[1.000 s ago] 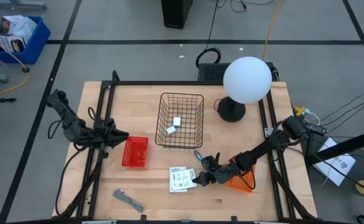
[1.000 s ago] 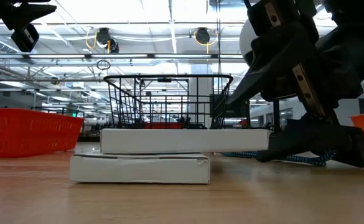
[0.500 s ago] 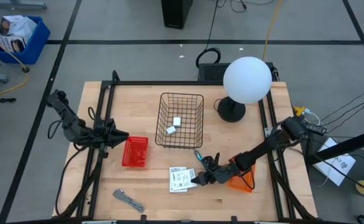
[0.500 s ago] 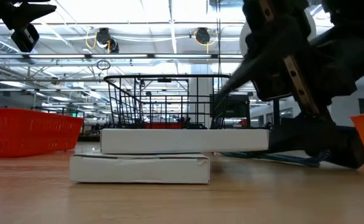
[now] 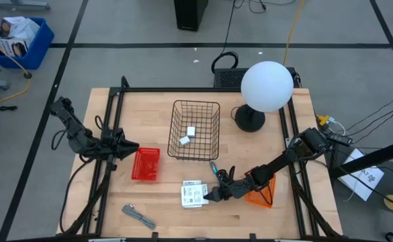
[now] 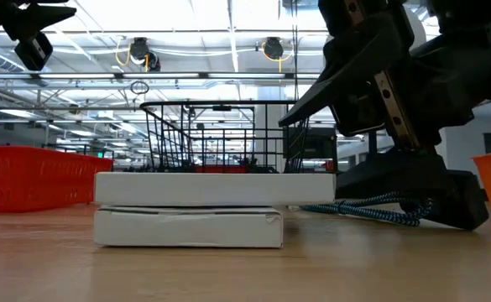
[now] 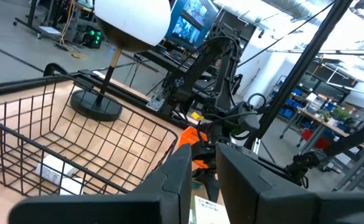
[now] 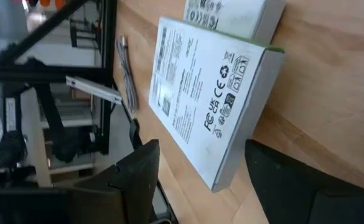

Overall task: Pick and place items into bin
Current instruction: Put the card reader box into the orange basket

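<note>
Wooden table [image 5: 162, 208], black frame rails along left and right edges; front-left stretch of board mostly bare, carrying only a bundled grey cable near the front edge. Black wire basket [image 5: 196, 107] at centre rear, holding two little white blocks [image 5: 187, 136] (resting on the basket floor, close together). Red tray [image 5: 146, 163] just left of the basket, contents not discernible. Orange bin [image 5: 258, 196] at front right, partly covered by the right arm. White globe lamp [image 5: 267, 86] on dark round base at rear right, beside the basket. Two white printed card packets [image 5: 194, 195] stacked near the front centre, between the basket and the front edge, upper packet [image 6: 214, 189] lying flat on lower packet [image 6: 188, 228] and overhanging it toward the right arm. Teal braided cord [image 5: 214, 169] on the board just behind the right gripper. Right gripper [image 5: 215, 195] low at the table, against the right end of the stack; fingers partly open, one on either side of the upper packet's near corner in the right wrist view, contact with the pads not confirmable. Left gripper [image 5: 130, 146] parked at the left rail beside the red tray, pointed toward the basket, fingers nearly together with a narrow gap, empty.
</note>
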### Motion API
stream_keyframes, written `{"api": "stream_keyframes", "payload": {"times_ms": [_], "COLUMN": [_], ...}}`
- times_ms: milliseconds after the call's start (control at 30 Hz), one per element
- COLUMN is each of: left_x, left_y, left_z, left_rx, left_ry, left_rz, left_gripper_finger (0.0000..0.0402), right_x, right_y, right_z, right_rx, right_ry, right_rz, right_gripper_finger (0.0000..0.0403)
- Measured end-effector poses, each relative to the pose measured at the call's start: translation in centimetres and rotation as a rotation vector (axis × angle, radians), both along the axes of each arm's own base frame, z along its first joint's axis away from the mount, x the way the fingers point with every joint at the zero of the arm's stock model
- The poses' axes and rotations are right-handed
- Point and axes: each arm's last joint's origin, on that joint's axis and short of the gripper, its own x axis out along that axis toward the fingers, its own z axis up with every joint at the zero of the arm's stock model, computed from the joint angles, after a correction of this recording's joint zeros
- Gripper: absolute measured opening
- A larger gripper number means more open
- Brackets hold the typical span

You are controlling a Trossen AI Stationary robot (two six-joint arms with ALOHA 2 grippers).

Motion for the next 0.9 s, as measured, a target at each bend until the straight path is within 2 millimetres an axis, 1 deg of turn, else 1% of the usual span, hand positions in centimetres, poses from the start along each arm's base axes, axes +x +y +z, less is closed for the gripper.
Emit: {"api": "stream_keyframes", "payload": {"times_ms": [133,267,400,533,633,733,800,900], "left_x": [0.4,1.0,1.6,2.3,2.7,3.2,3.6,4.5], "left_y": [-0.5,-0.9,-1.6,-2.2,-2.6,-3.2,-3.6,-4.4], "left_z": [-0.4,-0.7,-1.4,-1.8,-2.0,-2.3,-2.4,-3.2], "left_rx": [0.002,0.043,0.1,0.092,0.08,0.09,0.032,0.011], "left_ry": [0.032,0.054,0.105,0.126,0.13,0.141,0.145,0.185], "left_rz": [0.0,0.018,0.015,0.073,0.083,0.029,-0.03,-0.1], "left_gripper_finger": [0.0077,0.0077,0.0077,0.0076,0.0076,0.0076,0.0075,0.0055], "right_x": [-0.2,-0.7,-0.6,-0.7,-0.7,-0.8,-0.8,-0.8], "right_y": [0.1,-0.1,0.0,0.0,0.1,0.2,0.2,0.2], "right_z": [-0.1,-1.0,-0.9,-0.9,-1.0,-0.9,-0.9,-0.9], "right_rx": [-0.007,-0.021,-0.004,-0.009,-0.018,-0.021,-0.025,-0.027], "right_ry": [0.014,0.111,0.108,0.11,0.11,0.104,0.101,0.098], "right_rz": [0.015,0.02,0.032,0.042,0.05,0.055,0.058,0.059], "right_gripper_finger": [0.0222,0.0222,0.0222,0.0222,0.0222,0.0222,0.0222,0.0222]}}
